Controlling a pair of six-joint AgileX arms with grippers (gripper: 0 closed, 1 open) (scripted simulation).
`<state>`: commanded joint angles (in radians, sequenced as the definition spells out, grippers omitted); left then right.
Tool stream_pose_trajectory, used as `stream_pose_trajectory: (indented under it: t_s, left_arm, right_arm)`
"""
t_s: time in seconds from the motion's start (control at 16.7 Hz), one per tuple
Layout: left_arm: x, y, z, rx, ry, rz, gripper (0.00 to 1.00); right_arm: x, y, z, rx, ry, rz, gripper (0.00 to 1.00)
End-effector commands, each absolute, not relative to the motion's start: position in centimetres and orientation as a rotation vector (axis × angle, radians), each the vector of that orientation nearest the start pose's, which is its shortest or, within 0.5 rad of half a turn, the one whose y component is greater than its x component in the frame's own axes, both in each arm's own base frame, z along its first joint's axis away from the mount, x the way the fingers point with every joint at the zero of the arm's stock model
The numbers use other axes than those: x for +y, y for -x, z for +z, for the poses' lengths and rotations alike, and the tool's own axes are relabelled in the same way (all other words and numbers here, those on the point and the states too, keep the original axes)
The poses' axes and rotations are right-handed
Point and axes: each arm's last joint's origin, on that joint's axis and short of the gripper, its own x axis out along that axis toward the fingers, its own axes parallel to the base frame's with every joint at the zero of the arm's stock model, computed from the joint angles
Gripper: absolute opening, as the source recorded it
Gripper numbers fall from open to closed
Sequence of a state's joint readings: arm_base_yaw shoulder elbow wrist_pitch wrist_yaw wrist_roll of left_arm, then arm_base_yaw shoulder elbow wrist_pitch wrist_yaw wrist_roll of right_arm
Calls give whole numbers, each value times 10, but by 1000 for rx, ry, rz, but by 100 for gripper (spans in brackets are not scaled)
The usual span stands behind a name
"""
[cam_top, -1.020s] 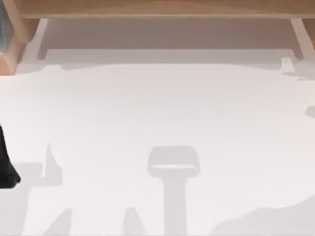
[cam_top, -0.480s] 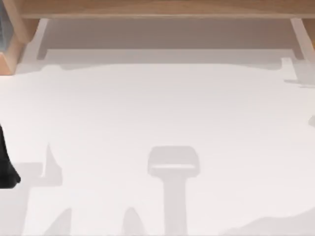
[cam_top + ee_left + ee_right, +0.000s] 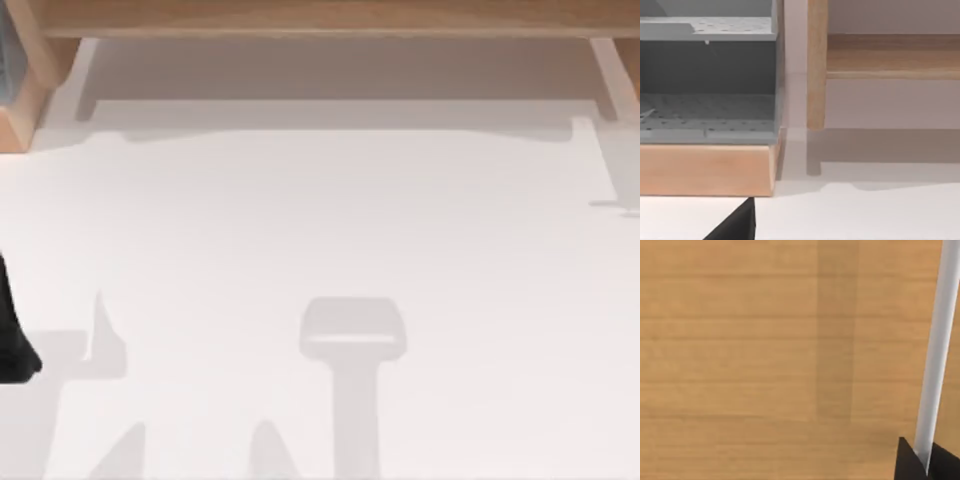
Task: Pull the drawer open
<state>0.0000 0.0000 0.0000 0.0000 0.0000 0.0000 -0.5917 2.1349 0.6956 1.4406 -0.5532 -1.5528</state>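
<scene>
Step in hand, as I read it: pull w/ the handle gripped. The right gripper (image 3: 926, 465) sits right up against the drawer (image 3: 765, 360), whose wood front fills the wrist view, and its two dark fingers (image 3: 907, 462) are together on either side of the pale handle (image 3: 935, 355), touching it near one end. It looks clamped on the bar, though not much of either finger shows, so grip depth can't be judged. To do it well: keep the clamp firm and draw straight back, square to the drawer front, along the slide. No lift or twist, since any sideways load could bind the drawer or let the bar slip out. Holding near the bar's end rather than mid-bar may skew the pull, so go slow and steady and watch for the front tilting. The drawer belongs to the wooden unit (image 3: 320, 18) along the far edge of the table (image 3: 320, 230), towards the right-hand side as far as I can tell; from above I can't tell how far out it is. The left arm (image 3: 12, 345) is parked at the table's left edge, facing a grey shelf unit (image 3: 707, 80) near the far left corner, so it's not in the way.
</scene>
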Motion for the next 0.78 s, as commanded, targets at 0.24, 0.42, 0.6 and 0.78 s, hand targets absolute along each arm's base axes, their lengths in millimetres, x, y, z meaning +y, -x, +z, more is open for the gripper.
stream_pose_trajectory:
  t_s: [0.24, 0.42, 0.6, 0.78]
  left_arm:
    - [-1, -106, 160, 0, 0, 0, 100]
    - [-1, -106, 160, 0, 0, 0, 100]
    - [-1, -106, 160, 0, 0, 0, 100]
    - [-1, -106, 160, 0, 0, 0, 100]
  right_arm:
    - [-180, -299, 87, 15, 1565, -6, 0]
    - [-182, -276, 85, 23, 1559, -7, 0]
    - [-180, -250, 85, 20, 1560, -4, 0]
    - [-178, -241, 86, 13, 1564, -3, 0]
